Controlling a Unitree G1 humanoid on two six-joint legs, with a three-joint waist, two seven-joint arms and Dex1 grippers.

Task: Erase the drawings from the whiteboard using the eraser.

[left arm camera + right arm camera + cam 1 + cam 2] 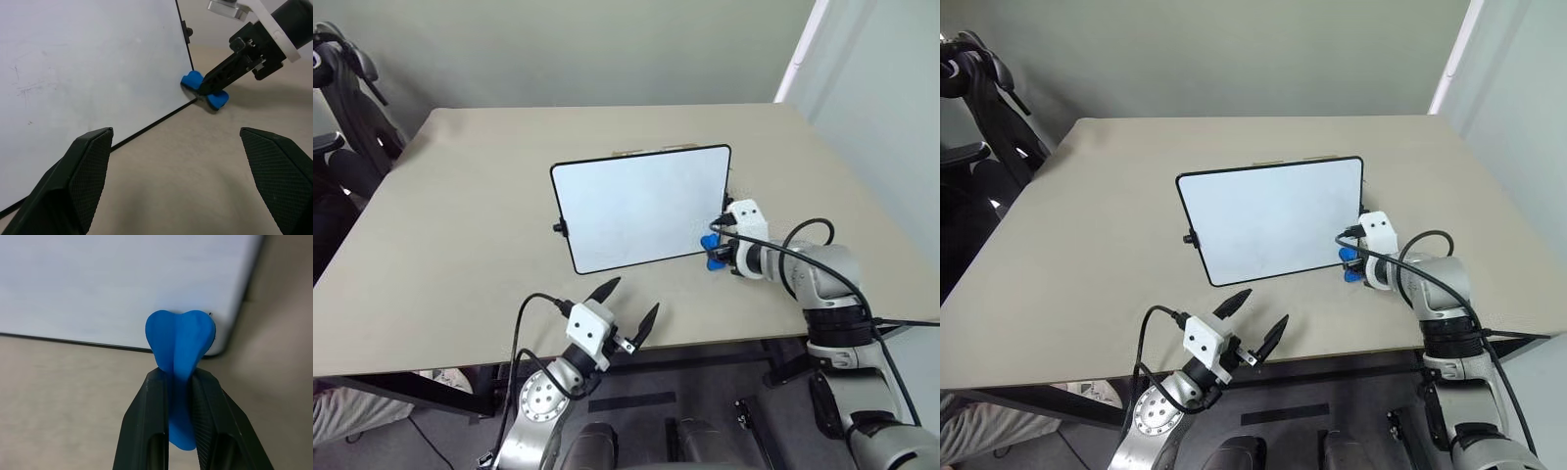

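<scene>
Eraser, head views: I see the blue eraser (714, 252) pinched in my right gripper (718, 245), at the lower corner of the whiteboard (641, 208) on that gripper's side.
Whiteboard, head views: it stands tilted on the tan table (460, 225), ahead of both my arms, its black frame reaching the right gripper's fingertips.
Left gripper, head views: my left gripper (628, 310) hovers above the table's near edge, short of the board's lower edge, its two black fingers spread wide with nothing between them.
Drawings, head views: I cannot make out any red marks on the board from here.
Left wrist view, own fingers: both black fingers (73, 181) rise far apart, with bare table between them.
Left wrist view, board: the white surface lies ahead of the left gripper, and I see only faint grey smudges (24, 85) on it.
Left wrist view, eraser: the eraser sits beyond the left fingertips at the board's bottom corner, touching the frame there, clamped by the right gripper's black fingers.
Right wrist view, grip: my right gripper's fingers (151, 426) are closed tight on the eraser, which bulges out past their tips in a heart-like shape.
Right wrist view, contact: the eraser's rounded end overlaps the board's lower edge near the rounded corner; I cannot tell how firmly it presses.
</scene>
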